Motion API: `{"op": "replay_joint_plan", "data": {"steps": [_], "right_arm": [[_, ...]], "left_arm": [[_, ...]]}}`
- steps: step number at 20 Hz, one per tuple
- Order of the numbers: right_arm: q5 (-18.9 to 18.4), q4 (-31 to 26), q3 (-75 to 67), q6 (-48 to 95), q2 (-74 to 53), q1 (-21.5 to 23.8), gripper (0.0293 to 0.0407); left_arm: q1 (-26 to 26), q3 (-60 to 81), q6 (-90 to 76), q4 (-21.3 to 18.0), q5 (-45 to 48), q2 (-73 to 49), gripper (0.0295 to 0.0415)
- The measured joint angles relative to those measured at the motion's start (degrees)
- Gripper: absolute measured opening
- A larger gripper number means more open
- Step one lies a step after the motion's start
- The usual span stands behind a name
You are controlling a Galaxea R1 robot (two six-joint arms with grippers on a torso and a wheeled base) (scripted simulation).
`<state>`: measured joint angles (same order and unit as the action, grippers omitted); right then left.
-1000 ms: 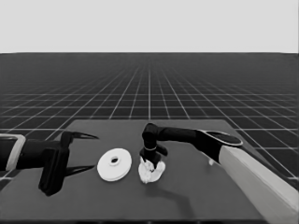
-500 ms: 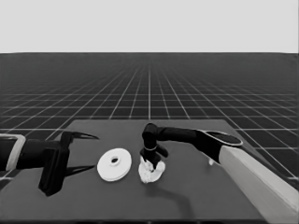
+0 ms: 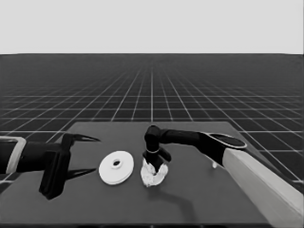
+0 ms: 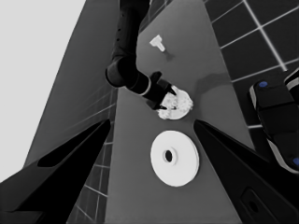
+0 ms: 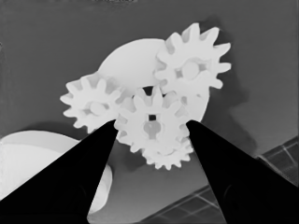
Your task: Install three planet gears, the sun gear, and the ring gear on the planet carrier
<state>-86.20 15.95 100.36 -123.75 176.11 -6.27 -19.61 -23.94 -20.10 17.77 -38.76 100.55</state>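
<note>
The smaller round part, the planet carrier [image 5: 135,58], lies mid-table with three planet gears [image 5: 191,65] on it. A fourth toothed wheel, the sun gear [image 5: 152,122], sits between them at the middle, overlapping the others. My right gripper [image 3: 156,167] stands straight over this cluster [image 3: 153,175], its fingers closed against that middle gear's teeth. The larger round part, the ring gear [image 3: 116,167], lies flat just left of the cluster. My left gripper [image 3: 95,154] waits open at the table's left end, holding nothing.
A thin white piece [image 3: 214,164] lies to the right, behind my right forearm [image 3: 256,183]. In the left wrist view it shows as the thin white piece [image 4: 158,43] beyond the cluster. Dark machinery with blue lights [image 4: 275,116] stands past the table's edge.
</note>
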Motion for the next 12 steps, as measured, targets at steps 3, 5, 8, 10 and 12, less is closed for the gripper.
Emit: {"op": "replay_joint_plan", "data": {"steps": [3,5,8,10,12], "right_arm": [[0.00,0.00,0.00,-1.80,0.00,0.00,0.0310],[0.00,0.00,0.00,-3.00,0.00,0.00,0.0309],[0.00,0.00,0.00,-4.80,0.00,0.00,0.0309],[0.00,0.00,0.00,-6.00,0.00,0.00,0.0309],[0.00,0.00,0.00,-7.20,0.00,0.00,0.0310]], "left_arm": [[0.00,0.00,0.00,0.00,0.00,0.00,0.0385],[0.00,0.00,0.00,0.00,0.00,0.00,0.0385],[0.00,0.00,0.00,0.00,0.00,0.00,0.0385],[0.00,0.00,0.00,0.00,0.00,0.00,0.0385],[0.00,0.00,0.00,0.00,0.00,0.00,0.0385]]}}
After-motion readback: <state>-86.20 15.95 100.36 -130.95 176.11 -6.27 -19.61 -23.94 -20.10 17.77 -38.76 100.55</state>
